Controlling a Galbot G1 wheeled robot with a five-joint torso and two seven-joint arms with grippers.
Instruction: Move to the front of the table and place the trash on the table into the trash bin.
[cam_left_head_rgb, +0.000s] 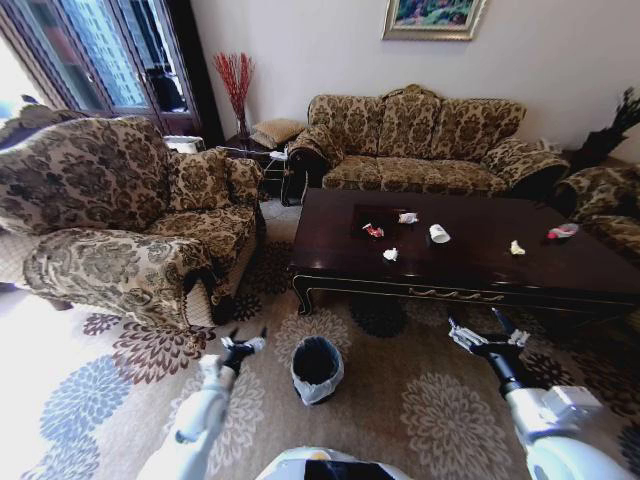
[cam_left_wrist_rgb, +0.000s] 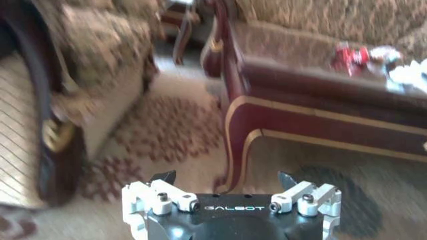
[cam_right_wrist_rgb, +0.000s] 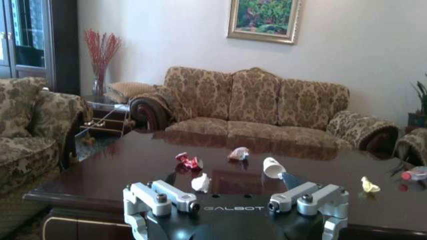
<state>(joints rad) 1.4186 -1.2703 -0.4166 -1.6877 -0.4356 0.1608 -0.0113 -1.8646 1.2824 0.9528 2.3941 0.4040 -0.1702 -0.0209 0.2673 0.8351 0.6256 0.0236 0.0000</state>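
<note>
Patterned carpet is seen under the lined trash bin (cam_left_head_rgb: 317, 368), flanked by the left gripper (cam_left_head_rgb: 243, 347) and right gripper (cam_left_head_rgb: 484, 335), both held low with fingers spread apart and empty, apparently readied for reaching, while the trash (cam_left_head_rgb: 373, 231) is left scattered beyond on the dark coffee table (cam_left_head_rgb: 470, 270).

Patterned three-seat sofa (cam_left_head_rgb: 425, 140) at twelve o'clock against a pale wall, a framed painting (cam_left_head_rgb: 433, 17) hung above it. Matching armchair (cam_left_head_rgb: 120, 215) at nine to ten o'clock, with a vase of red branches (cam_left_head_rgb: 235, 90) on a small side table (cam_left_head_rgb: 262, 152) in the corner at eleven and dark glass-fronted doors (cam_left_head_rgb: 100, 55) beside. Underfoot, a beige carpet (cam_left_head_rgb: 420, 400) with large floral medallions, spreading from six o'clock outward.
</note>
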